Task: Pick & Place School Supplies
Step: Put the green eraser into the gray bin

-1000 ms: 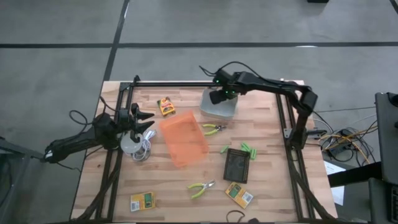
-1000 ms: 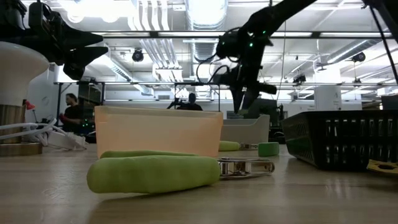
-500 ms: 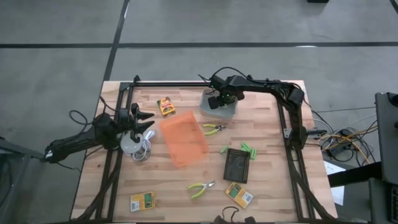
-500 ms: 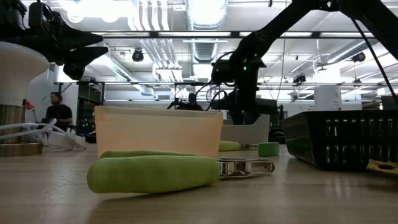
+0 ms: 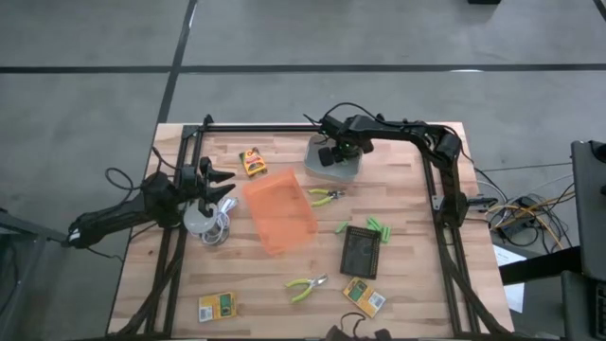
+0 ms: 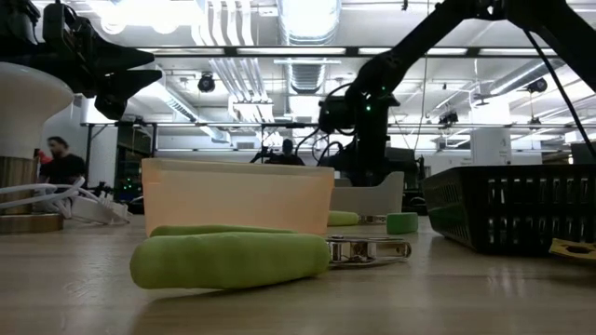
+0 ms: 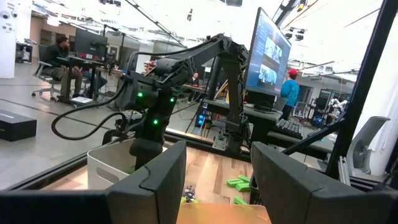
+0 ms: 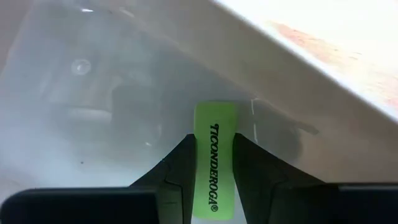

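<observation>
My right gripper (image 5: 333, 154) reaches down into the grey bin (image 5: 348, 170) at the table's far side, shut on a short lime-green stick (image 8: 214, 155) printed TICONDEROGA. More green sticks (image 5: 379, 227) lie on the table right of centre. Two green-handled pliers (image 5: 325, 196) (image 5: 306, 286) and three printed boxes (image 5: 252, 161) (image 5: 219, 305) (image 5: 364, 296) lie flat on the wood. My left gripper (image 7: 217, 165) stands open at the table's left edge, above the white round thing (image 5: 199, 220). My right gripper pinches the green stick by its two long sides (image 8: 214, 180) between its two fingers. The fingers come steeply from above and lie along the stick. Its free end (image 8: 214, 112) juts past the fingertips toward the bin's floor; whether it touches the floor I cannot tell.
An orange bin (image 5: 279, 213) lies at the table's middle, and a black mesh basket (image 5: 362, 252) right of it. A black frame (image 5: 436, 189) runs round the table. People stand in the room beyond (image 6: 58, 163).
My right gripper has gone down into the grey bin with the green stick and tipped to point more steeply down. It has stayed shut on the stick.
</observation>
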Available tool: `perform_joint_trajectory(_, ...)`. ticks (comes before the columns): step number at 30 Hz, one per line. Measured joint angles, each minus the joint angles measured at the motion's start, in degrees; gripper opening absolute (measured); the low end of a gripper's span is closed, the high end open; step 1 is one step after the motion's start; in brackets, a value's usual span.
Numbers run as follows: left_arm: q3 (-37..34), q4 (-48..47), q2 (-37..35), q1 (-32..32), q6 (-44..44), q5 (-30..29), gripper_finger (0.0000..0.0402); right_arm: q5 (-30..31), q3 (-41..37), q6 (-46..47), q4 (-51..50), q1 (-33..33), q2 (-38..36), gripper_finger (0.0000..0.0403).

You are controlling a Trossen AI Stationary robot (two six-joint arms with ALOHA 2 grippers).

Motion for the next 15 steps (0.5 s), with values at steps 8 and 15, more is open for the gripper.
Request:
perform_joint_trajectory(8,0.0,0.0,0.0,0.0,0.0,0.0,0.0188,0.0,-1.5,0.2,0.0,0.0,0.0,0.0084)
perform_joint_trajectory(15,0.0,0.0,0.0,0.0,0.0,0.0,0.0188,0.0,-1.5,0.2,0.1,0.0,0.0,0.0084)
